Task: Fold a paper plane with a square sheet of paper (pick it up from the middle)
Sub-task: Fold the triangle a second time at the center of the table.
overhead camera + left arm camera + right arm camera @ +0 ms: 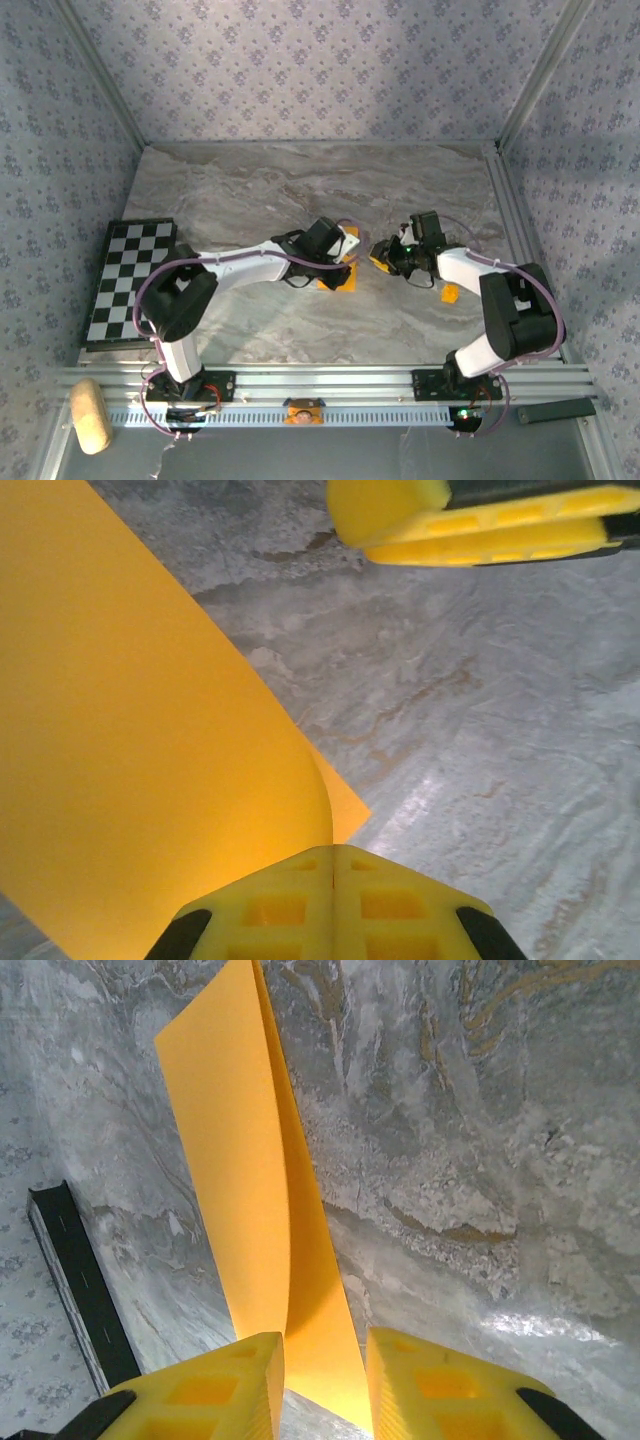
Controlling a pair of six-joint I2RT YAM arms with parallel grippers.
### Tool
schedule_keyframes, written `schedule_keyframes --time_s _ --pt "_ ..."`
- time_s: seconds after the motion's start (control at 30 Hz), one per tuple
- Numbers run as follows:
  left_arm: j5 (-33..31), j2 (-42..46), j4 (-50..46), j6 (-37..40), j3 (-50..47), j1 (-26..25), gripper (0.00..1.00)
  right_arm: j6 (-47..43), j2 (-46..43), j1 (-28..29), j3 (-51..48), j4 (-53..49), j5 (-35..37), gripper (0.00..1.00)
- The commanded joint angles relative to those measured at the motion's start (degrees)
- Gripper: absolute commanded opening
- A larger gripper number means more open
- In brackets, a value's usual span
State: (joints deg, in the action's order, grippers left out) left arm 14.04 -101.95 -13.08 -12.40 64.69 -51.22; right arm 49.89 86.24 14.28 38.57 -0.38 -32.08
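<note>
I'm seeing the chequered board (130, 280) lying at the worktop's (300, 190) left edge. My left end effector (333, 852) is pinching the folded square sheet of paper (150, 730) mid-worktop. My right end effector (325, 1345) is beside it, to the right, jaws parted. Bare marble is stretching out behind both.

Orange-yellow sheet of paper (140, 730), doubled over, curved, lying on the table

- Top view: even, diffuse overhead light, mid-bright. I see only faint soft shadows under the arms (250, 265) on the table (300, 200).
- Whole top view slightly soft, low detail.
- Both wrist views: whitish glare patches on the marble, lower right.
- The square sheet of paper (130, 730) looks saturated, flat, blurry near my lens.
</note>
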Motion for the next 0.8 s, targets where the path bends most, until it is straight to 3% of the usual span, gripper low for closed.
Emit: schedule_keyframes --time_s 0.0,0.27,0.5,0.77 --pt "8.2 -0.3 1.2 -2.2 1.7 1.2 0.0 -2.1 -1.8 0.3 -0.9 -2.2 0.2 0.27" --pt "10.6 -0.4 1.4 -2.8 1.8 3.2 0.0 -1.3 -0.9 3.0 -0.5 -0.5 -1.1 0.26" --pt "9.5 -0.4 0.3 -1.9 2.2 3.2 0.0 2.0 2.7 5.0 1.7 4.0 -3.5 0.36" --pt "6.6 -0.4 -1.0 -1.4 2.9 3.2 0.0 -0.2 1.1 6.0 1.9 -2.6 3.7 0.3"
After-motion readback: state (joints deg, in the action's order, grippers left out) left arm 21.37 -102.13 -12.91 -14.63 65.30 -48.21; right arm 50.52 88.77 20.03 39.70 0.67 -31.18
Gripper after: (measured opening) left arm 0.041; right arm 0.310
